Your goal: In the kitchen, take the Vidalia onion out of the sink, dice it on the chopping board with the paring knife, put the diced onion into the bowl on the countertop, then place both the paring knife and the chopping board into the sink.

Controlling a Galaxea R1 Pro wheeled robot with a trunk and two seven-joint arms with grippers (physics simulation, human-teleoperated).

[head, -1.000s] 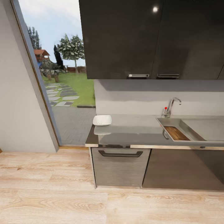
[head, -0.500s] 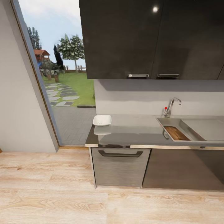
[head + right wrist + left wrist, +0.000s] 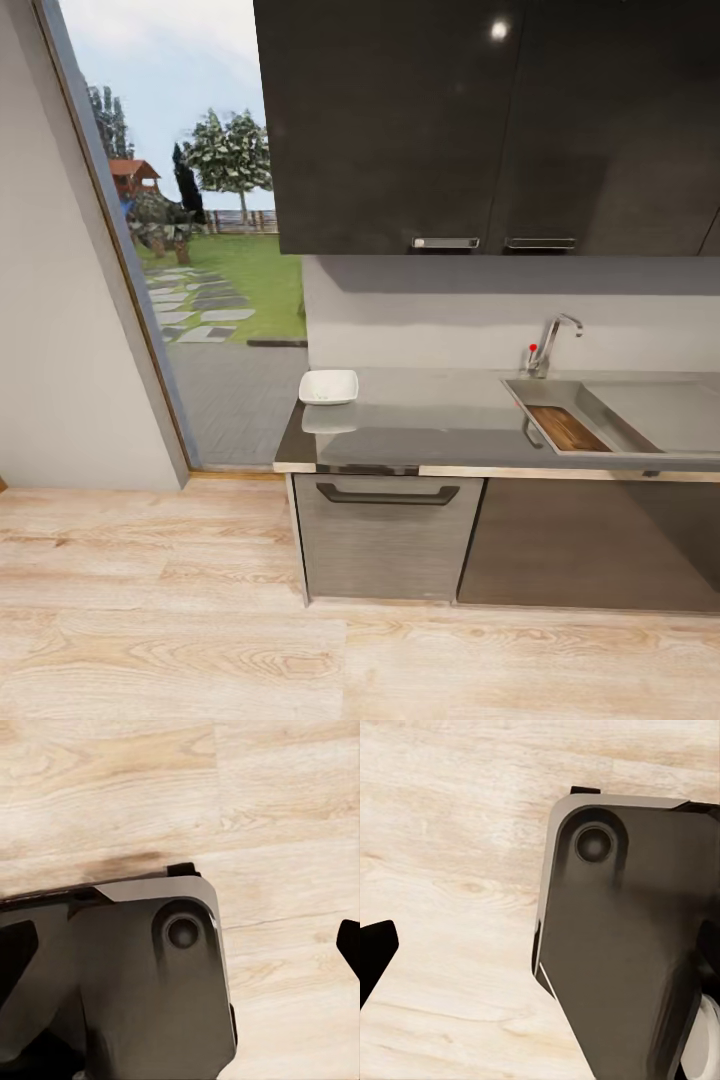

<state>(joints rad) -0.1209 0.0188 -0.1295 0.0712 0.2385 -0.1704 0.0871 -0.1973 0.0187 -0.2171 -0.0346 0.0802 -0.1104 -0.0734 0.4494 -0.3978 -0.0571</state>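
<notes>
Pale wooden plank floor (image 3: 150, 620) fills the lower frame. Above it, centre right, runs the grey steel surface (image 3: 430, 425). At right, the steel sink (image 3: 640, 415) holds the brown wooden chopping board (image 3: 567, 428). The white square bowl (image 3: 328, 386) sits centre-left. Pincer openings: cannot tell.

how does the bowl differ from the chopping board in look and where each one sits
The bowl is white and squarish with raised sides; the chopping board is brown wood, flat and long. The bowl sits on the countertop near its window end; the chopping board lies down inside the sink, along the side under the faucet. Neither is held.
</notes>
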